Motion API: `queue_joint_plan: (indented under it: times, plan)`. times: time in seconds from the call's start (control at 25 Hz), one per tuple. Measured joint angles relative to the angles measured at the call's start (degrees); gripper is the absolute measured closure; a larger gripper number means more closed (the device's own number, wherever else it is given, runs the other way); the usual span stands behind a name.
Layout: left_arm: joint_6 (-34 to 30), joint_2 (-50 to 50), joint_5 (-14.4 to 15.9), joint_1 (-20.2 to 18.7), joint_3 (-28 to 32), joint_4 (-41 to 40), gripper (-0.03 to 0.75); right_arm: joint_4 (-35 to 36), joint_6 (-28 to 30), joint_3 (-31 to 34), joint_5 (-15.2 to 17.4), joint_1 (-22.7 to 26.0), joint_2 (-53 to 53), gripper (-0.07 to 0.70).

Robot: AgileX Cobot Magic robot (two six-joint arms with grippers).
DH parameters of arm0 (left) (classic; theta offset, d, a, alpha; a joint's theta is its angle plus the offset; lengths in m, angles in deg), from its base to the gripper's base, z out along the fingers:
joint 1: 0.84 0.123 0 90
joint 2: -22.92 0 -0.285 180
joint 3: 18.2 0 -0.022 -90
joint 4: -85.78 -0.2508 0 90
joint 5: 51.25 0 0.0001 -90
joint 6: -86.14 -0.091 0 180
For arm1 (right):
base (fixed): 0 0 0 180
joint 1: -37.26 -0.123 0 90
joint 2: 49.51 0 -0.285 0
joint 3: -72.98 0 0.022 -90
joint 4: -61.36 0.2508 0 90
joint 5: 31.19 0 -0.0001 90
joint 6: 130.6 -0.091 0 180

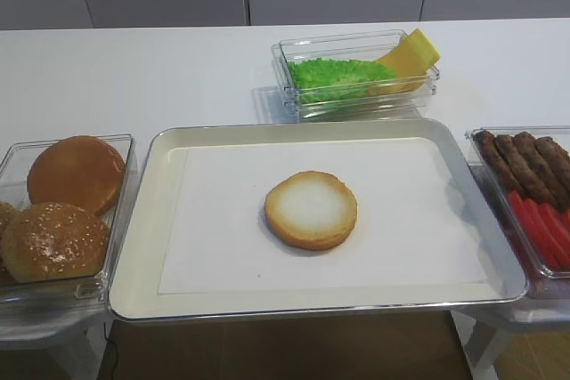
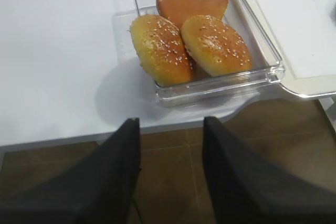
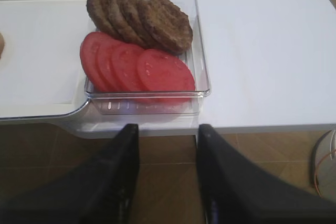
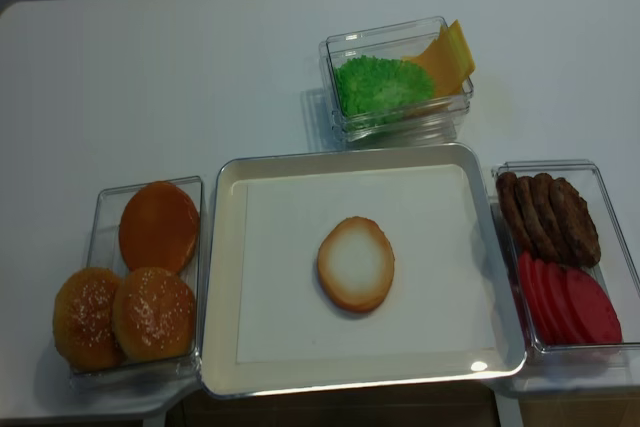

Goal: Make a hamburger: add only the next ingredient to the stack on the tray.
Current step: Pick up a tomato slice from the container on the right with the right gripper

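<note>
Right gripper [image 3: 167, 182] hung off the table's near edge with its jaws apart and nothing between them, facing the clear container [image 3: 202, 85] that held the tomato slices. I judged the step to be the approach for the pick. The nearest tomato slice [image 3: 165, 73] lay overlapped on the others, beside the patties [image 3: 142, 17]. The bun bottom half [image 1: 311, 209] sat alone, mid-tray [image 1: 151, 246]. Next I needed to descend and pinch one slice only. Left gripper [image 2: 170, 179] also stood apart, empty.
</note>
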Motion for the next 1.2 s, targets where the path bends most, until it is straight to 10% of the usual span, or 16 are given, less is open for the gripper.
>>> queue_joint_plan:
  times: [1.2]
  plan:
    - [0.0, 0.0, 0.0, 0.0, 0.0, 0.0, 0.416, 0.0, -0.1, 0.0, 0.0, 0.0, 0.0, 0.353]
